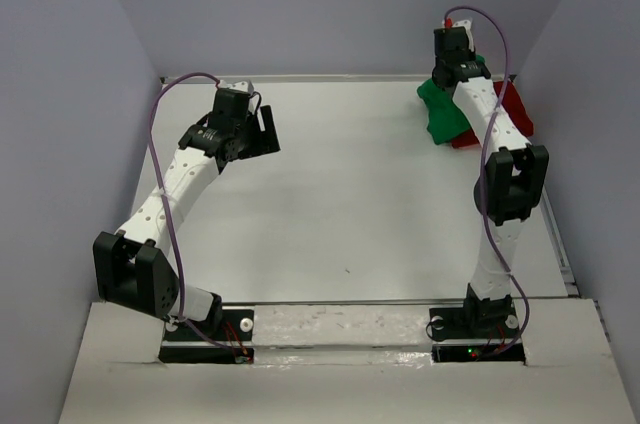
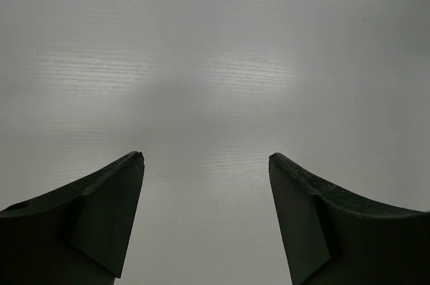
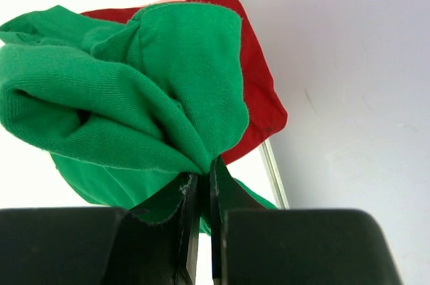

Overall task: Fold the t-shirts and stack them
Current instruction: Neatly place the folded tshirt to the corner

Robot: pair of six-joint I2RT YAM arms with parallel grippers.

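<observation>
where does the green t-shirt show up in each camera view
top external: green t-shirt in the upper right of the picture.
left wrist: not in it.
right wrist: fills left and centre, pinched in the right hand.
shared landmark: the red t-shirt beside it.

Colours: green t-shirt [image 3: 134, 97] plain bright green, just ahead of black right fingers [image 3: 188, 251]; red t-shirt [image 3: 259, 90] plain red, beyond it; table [image 2: 215, 63] between black left fingers [image 2: 101, 218] white.
</observation>
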